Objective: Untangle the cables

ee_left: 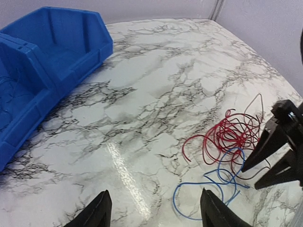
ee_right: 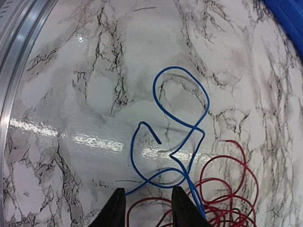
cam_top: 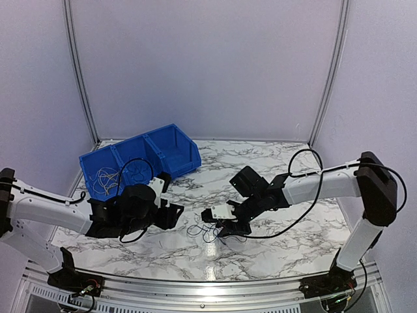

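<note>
The cables lie as a small tangle (cam_top: 207, 231) on the marble table between my two grippers. In the left wrist view a bunch of red wire loops (ee_left: 234, 135) overlaps a blue wire (ee_left: 208, 187). My left gripper (ee_left: 156, 213) is open and empty, low over the table, with the blue wire just past its right fingertip (ee_left: 212, 208). My right gripper (ee_right: 147, 208) is down at the tangle, jaws a little apart. A blue strand (ee_right: 182, 118) and a red loop (ee_right: 227, 189) run between and beside its tips. It closes on nothing.
A blue three-part bin (cam_top: 140, 160) stands at the back left, with pale thin wires (cam_top: 104, 179) in its left compartment. Its wall shows in the left wrist view (ee_left: 47, 56). The table's metal front rail (ee_right: 19, 47) runs close to the right gripper.
</note>
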